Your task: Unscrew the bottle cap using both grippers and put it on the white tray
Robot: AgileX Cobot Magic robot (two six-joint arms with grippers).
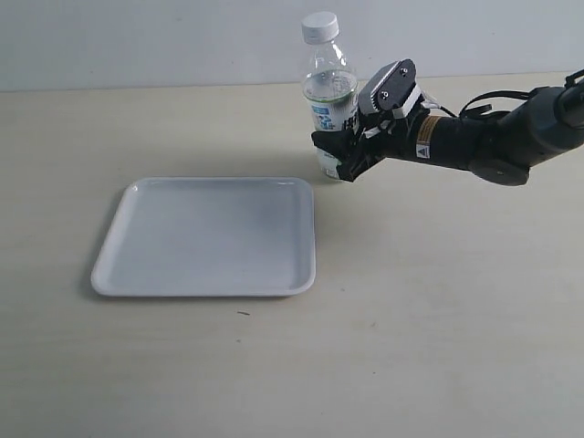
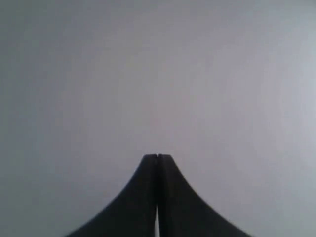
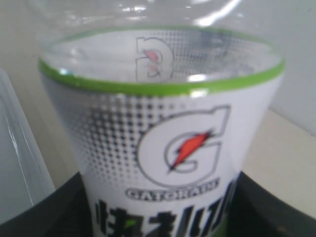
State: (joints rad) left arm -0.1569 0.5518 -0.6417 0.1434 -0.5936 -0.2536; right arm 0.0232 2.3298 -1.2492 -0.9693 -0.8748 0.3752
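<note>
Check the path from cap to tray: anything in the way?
Nothing visible. The cap sits on the upright bottle just past the far right corner of the tray, with only bare table between. The right end effector holds the bottle low down, well below the cap.

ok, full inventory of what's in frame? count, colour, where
bottle: 1, clear with a white, blue and green label, upright on the table just past the tray's far right corner
bottle cap: 1, white, on the bottle's neck
tray: 1, glossy white, flat on the table left of centre, nothing on it
table: 1, light beige
wall: 1, pale grey, behind the table
right gripper: 1, black with a silver-white block, closed on the bottle's lower part
left gripper: 1, black, jaws together, seen only in its own wrist view against blank grey
</note>
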